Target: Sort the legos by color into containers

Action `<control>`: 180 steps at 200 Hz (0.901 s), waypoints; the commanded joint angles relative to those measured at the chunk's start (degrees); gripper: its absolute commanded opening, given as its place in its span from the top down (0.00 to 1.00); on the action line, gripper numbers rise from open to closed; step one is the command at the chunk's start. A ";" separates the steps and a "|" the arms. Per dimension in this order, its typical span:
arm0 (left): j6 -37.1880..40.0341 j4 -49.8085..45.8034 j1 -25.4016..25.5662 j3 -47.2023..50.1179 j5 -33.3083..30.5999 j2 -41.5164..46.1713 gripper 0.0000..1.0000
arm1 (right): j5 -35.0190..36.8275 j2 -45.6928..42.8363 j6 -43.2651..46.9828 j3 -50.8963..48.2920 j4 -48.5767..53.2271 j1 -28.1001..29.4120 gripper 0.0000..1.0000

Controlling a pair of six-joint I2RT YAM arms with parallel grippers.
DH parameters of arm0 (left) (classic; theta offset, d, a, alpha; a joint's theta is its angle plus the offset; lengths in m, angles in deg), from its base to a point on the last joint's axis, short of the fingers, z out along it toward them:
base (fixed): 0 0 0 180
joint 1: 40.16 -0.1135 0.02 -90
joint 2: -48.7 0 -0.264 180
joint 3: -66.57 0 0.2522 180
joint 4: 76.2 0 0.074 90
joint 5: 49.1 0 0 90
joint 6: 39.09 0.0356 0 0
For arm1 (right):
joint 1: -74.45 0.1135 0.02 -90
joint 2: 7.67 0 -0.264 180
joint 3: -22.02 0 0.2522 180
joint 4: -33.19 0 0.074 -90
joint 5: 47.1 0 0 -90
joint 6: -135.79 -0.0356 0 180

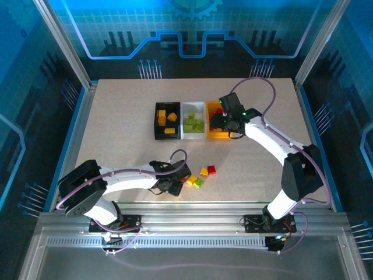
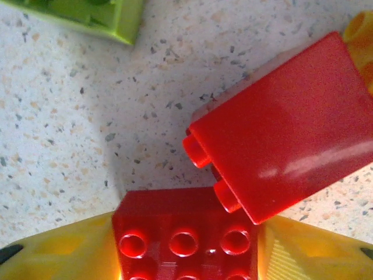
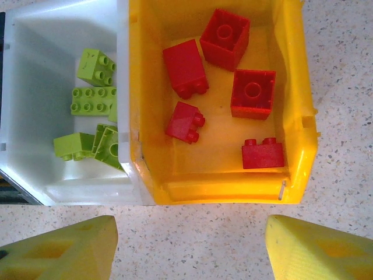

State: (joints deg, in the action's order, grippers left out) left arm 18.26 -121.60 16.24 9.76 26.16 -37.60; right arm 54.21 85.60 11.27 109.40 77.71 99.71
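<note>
Five red bricks (image 3: 252,93) lie in the yellow bin (image 3: 297,116) under the right gripper (image 3: 189,239), whose jaws stand apart and empty, while the left gripper (image 1: 175,185), closing on a sixth red brick (image 2: 183,233) low on the counter (image 1: 128,134), sits well apart from that bin, which lies ahead and to its right.

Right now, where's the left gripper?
Top view: the left gripper is at the table front, left of centre, by the loose bricks. Wrist view: a red brick between its fingers, a second red brick just beyond.

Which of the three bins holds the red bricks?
The yellow-orange bin, rightmost in the row. The white bin holds green bricks, the black bin yellow-orange bricks.
</note>
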 commanded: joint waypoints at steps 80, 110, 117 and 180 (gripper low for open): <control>3.32 -0.25 -4.22 -8.51 -3.61 12.84 0.58 | 1.06 -7.22 -3.12 -6.44 -1.49 -1.87 0.31; 8.12 7.41 -8.63 -17.66 -1.96 5.35 0.58 | 1.08 -9.96 -4.13 -10.64 -1.89 -2.43 0.31; 9.23 9.55 -9.46 -20.23 -1.28 2.84 0.58 | 1.15 -10.51 -4.32 -11.39 -1.85 -2.64 0.31; 11.19 18.04 -15.49 -45.11 3.84 -22.68 0.58 | 0.81 -15.76 -4.85 -16.71 -1.34 -3.19 0.31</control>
State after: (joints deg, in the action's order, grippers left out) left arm 27.53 -107.11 2.65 -28.14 27.14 -53.99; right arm 54.45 72.90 7.55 94.13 76.29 97.37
